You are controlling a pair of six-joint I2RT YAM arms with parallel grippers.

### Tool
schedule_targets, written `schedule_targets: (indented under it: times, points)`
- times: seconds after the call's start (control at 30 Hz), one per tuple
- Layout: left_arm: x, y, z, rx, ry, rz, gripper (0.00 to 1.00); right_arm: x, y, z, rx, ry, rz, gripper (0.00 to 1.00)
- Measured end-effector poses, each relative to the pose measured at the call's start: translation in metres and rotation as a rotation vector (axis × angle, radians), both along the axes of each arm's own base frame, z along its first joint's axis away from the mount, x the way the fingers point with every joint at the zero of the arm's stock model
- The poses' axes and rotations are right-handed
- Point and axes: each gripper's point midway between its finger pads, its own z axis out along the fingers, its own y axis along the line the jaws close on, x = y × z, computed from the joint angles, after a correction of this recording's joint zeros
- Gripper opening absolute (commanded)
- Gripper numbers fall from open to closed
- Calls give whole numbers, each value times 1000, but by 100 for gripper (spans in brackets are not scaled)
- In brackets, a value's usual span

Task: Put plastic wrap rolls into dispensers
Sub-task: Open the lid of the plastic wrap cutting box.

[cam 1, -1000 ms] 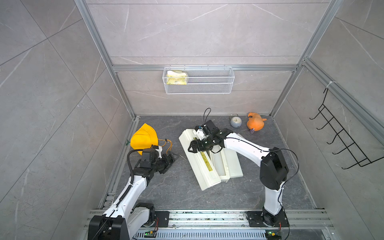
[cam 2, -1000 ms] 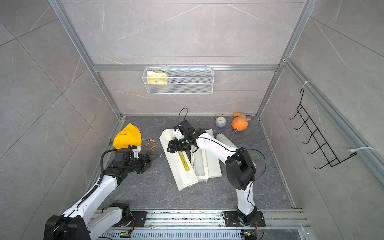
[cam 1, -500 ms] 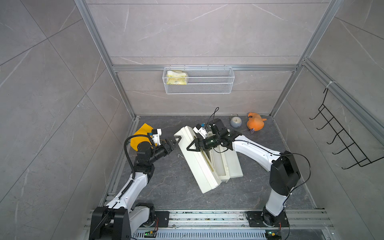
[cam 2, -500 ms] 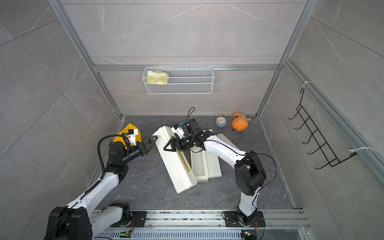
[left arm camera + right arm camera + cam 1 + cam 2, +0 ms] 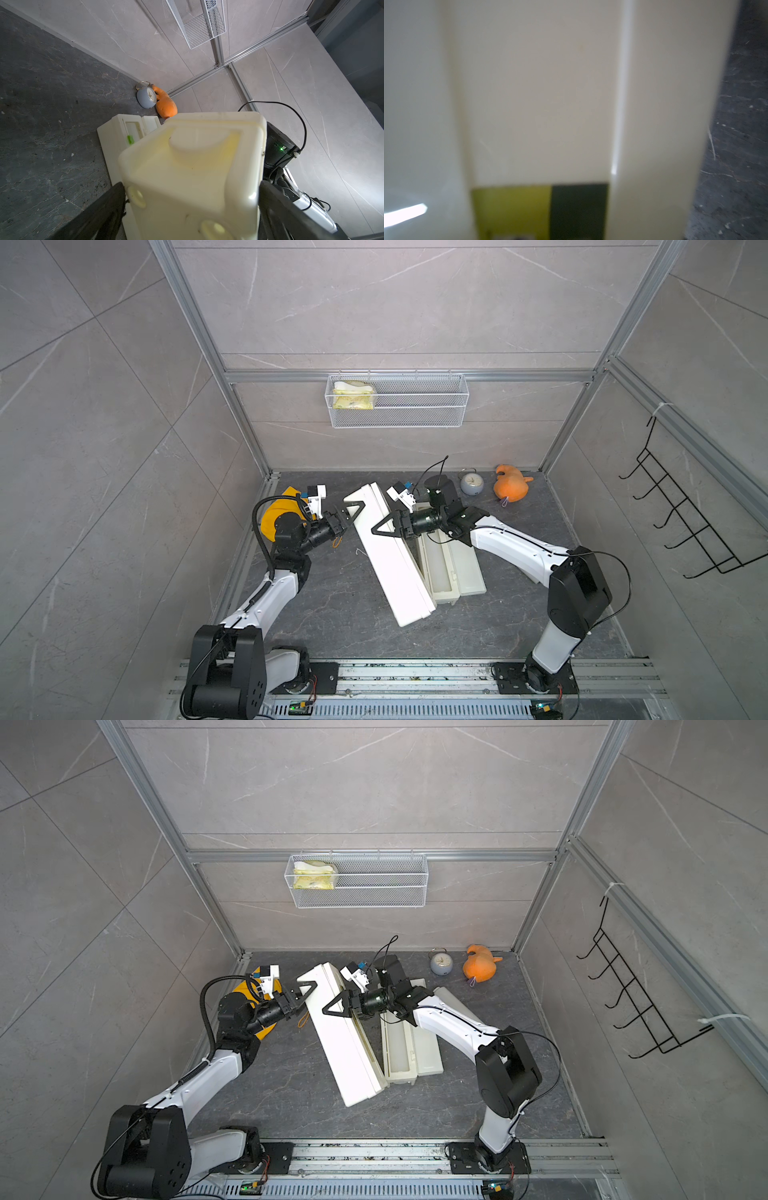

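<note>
A long cream-white dispenser (image 5: 390, 564) (image 5: 345, 1052) is held tipped in the air, slanting above the floor. My right gripper (image 5: 380, 526) (image 5: 332, 1006) is shut across it near its far end. One black finger lies on the near face and the other is hidden behind. The right wrist view shows mostly its side and yellow label. My left gripper (image 5: 355, 508) (image 5: 192, 185) is open, its fingers (image 5: 116, 197) flanking that dispenser's far end (image 5: 193, 166). A second dispenser (image 5: 465, 568) (image 5: 424, 1048) lies open on its right. A pale roll-like shape (image 5: 452, 999) pokes out behind my right forearm.
A grey alarm clock (image 5: 471, 483) and an orange plush toy (image 5: 511, 489) sit at the back right of the floor. A yellow cap (image 5: 272, 516) lies behind my left wrist. A wire basket (image 5: 397, 400) hangs on the back wall and a black hook rack (image 5: 681, 526) on the right wall.
The right gripper has lifted and tilted the dispenser and swung its far end leftward. The left arm rose from the floor to that end, and its jaws widened.
</note>
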Motion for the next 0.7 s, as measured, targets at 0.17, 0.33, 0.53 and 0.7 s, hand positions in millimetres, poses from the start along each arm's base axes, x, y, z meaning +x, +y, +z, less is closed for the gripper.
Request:
schedule_targets:
  times: [0.17, 0.33, 0.53, 0.7]
  points:
    - [2, 0, 12, -47, -33, -17, 100, 0, 3, 11, 42, -5, 8, 81]
    - [-2, -2, 28, -98, -82, -50, 100, -3, 6, 25, 96, -13, 39, 81]
    - [-10, -6, 43, -137, -122, -98, 99, -19, 14, 33, 130, -2, 100, 81]
    - [-11, -6, 41, -131, -108, -103, 96, -21, 14, 32, 124, 6, 104, 80]
